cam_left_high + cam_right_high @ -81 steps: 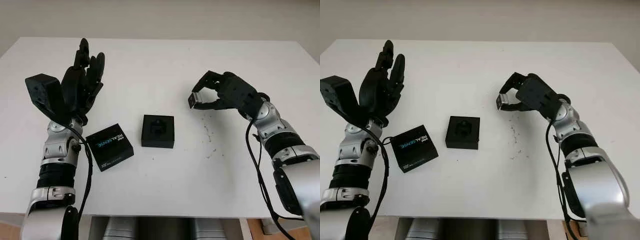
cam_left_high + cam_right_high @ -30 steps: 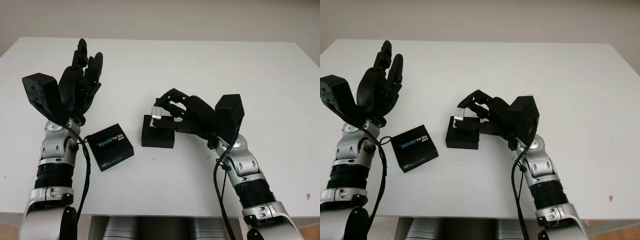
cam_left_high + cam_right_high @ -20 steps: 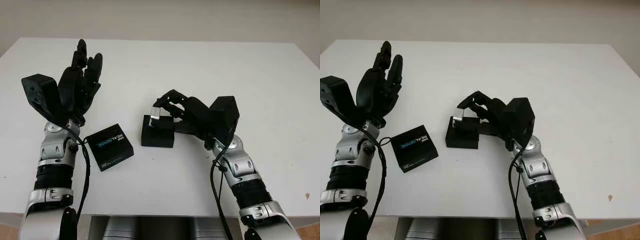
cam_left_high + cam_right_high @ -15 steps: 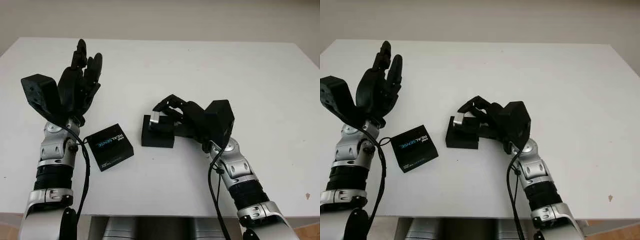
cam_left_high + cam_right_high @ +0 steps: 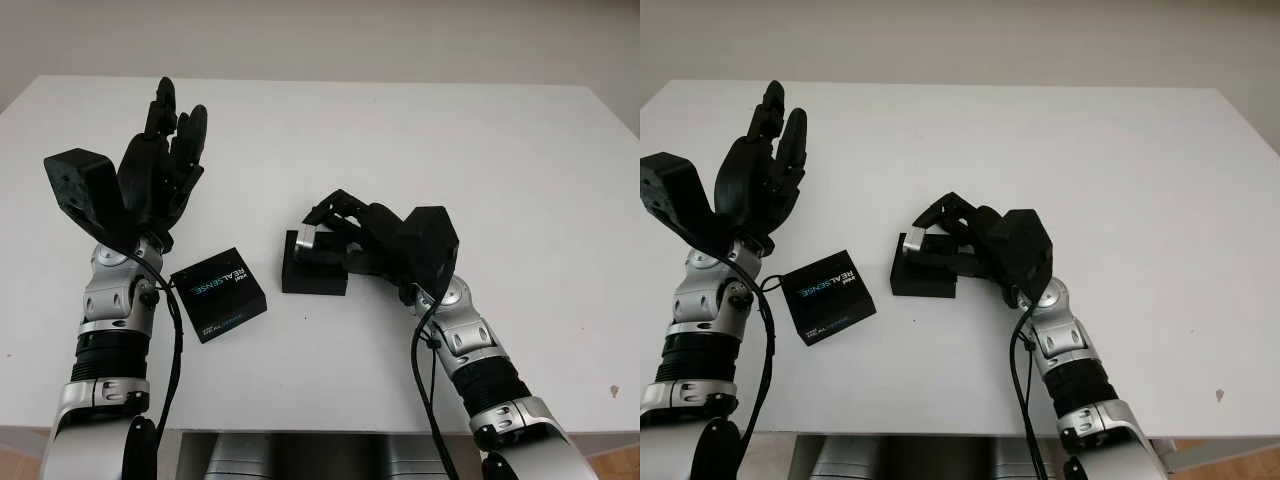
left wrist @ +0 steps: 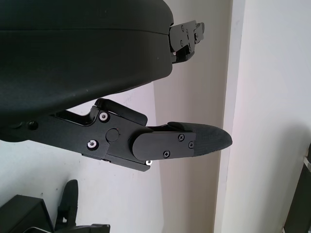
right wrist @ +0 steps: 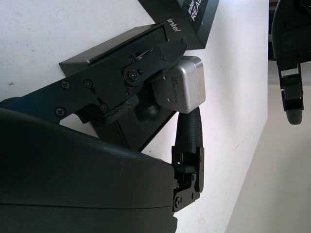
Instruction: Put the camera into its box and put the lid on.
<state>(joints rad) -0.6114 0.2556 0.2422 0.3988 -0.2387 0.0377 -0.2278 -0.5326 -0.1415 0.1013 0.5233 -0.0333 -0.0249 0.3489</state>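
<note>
A small silver camera (image 7: 183,86) is pinched in my right hand (image 5: 330,228), just above the open black box (image 5: 312,276) in the middle of the white table. In the head view the camera (image 5: 305,238) hangs over the box's far-left part, not quite inside. The black lid (image 5: 219,293), printed REALSENSE, lies flat to the left of the box. My left hand (image 5: 165,150) is raised above the table's left side, open and holding nothing.
The white table (image 5: 500,150) stretches wide to the right and behind the box. Its front edge runs close under both forearms. The lid's corner (image 7: 194,14) sits close beside the box in the right wrist view.
My right hand carried the camera from the table's right side leftward to the box and has lowered it slightly over the last second. The left hand, box and lid stayed put.
</note>
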